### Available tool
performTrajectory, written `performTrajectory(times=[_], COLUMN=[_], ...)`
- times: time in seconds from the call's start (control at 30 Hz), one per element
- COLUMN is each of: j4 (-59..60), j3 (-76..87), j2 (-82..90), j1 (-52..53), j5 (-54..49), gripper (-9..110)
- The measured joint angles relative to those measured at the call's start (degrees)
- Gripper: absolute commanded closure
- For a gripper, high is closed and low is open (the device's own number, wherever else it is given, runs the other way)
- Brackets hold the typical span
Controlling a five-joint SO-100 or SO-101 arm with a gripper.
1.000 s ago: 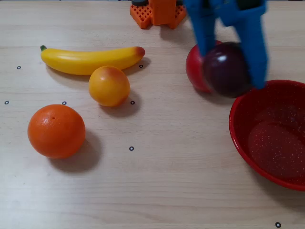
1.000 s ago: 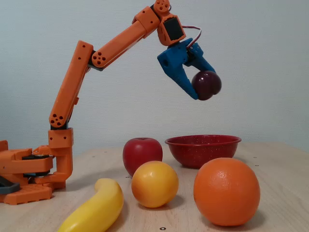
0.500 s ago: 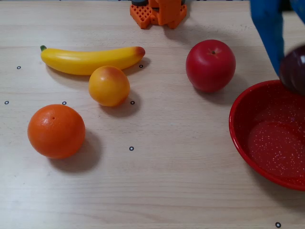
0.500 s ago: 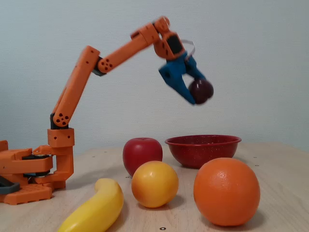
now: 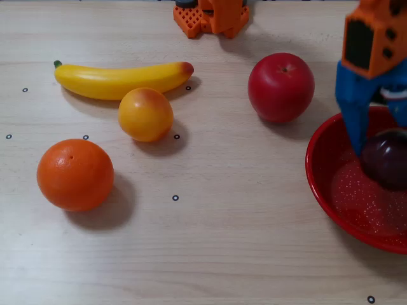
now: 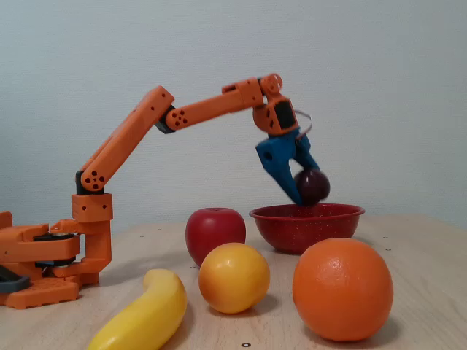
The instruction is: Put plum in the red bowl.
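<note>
while clamped on the plum (image 6: 312, 187), pincer (image 6: 307, 195) hangs | over red bowl (image 6: 306, 227), seemingly just above rim | no readable writing

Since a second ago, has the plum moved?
Yes. In the fixed view the plum, held in the gripper, has dropped from well above the red bowl to just over its rim; the apple hasn't shifted.

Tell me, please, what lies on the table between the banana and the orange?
In the overhead view, the yellow-orange peach-like fruit sits between them, just below the banana and up-right of the orange. Otherwise only bare table.
</note>
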Motion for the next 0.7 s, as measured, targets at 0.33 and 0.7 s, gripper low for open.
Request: performTrajectory(times=[0.33, 0.7], j4=[0.09, 4.31], j3=[-3.08, -3.52], j2=[-4.92, -10.55], j1=[0.00, 0.00], j5=[-1.76, -5.98], gripper=[102, 59])
